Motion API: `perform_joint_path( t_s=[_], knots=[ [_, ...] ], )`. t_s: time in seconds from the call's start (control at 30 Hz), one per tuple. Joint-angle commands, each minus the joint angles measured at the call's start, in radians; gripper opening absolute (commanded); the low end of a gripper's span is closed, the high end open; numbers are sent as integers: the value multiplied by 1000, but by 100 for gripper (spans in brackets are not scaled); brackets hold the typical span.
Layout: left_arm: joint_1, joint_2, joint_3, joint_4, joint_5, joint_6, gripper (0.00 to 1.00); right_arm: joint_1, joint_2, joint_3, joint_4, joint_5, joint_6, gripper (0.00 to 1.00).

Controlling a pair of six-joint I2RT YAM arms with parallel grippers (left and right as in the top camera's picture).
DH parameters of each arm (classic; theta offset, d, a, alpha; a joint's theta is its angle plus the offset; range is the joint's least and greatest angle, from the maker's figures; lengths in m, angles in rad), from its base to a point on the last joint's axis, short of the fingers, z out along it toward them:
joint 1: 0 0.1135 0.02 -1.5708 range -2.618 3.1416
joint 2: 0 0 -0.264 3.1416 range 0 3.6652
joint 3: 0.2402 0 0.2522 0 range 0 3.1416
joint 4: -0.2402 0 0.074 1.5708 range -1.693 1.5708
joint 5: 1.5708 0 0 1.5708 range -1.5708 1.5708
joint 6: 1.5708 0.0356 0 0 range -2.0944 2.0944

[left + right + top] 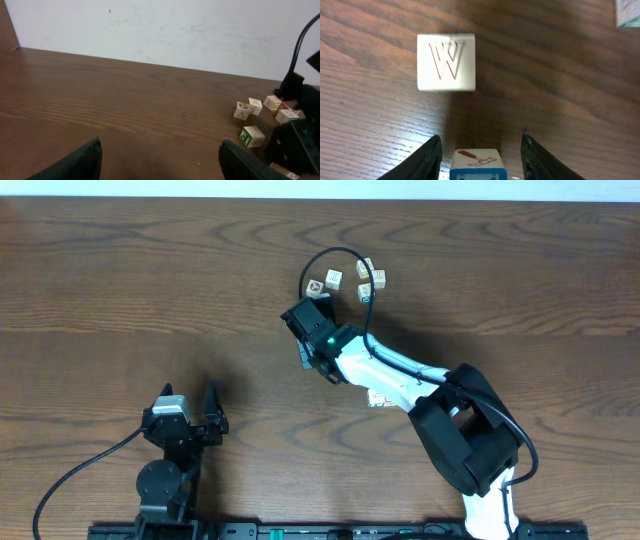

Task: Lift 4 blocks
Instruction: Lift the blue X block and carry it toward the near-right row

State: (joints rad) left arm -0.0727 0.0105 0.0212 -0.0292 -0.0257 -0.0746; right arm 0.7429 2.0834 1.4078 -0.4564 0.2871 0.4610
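Note:
In the right wrist view, a blue-faced block [478, 161] with a hammer picture on top sits on the table between the fingers of my right gripper [481, 137]. The jaws are open, with a gap on each side of the block. Just ahead lies a pale cube marked W [446, 62]. From overhead, the right gripper [316, 304] is at the cluster of small cubes [365, 280] and hides the blue block. The left wrist view shows a cube with a green mark [251, 136] and a red-faced one [284, 106]. My left gripper [190, 402] rests open and empty at the near left.
A black cable [335, 255] loops over the cube cluster. Two more cubes lie under the right arm's forearm. The corner of another cube [627, 12] shows at the top right of the right wrist view. A white wall [175, 30] backs the table.

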Motion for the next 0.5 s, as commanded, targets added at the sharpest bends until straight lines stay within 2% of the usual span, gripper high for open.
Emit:
perform_joint_path(
  t_s=[0.0,0.3,0.47],
  knots=[
    [6,-5,-17,-41,-23,-1,75,3,14,45,-21,30,-13,43],
    [6,-5,-17,-41,-23,-1,75,8,14,58,-109,30,14,36],
    [6,-5,-17,-41,-23,-1,75,12,14,58,-135,23,14,36]
  ],
)
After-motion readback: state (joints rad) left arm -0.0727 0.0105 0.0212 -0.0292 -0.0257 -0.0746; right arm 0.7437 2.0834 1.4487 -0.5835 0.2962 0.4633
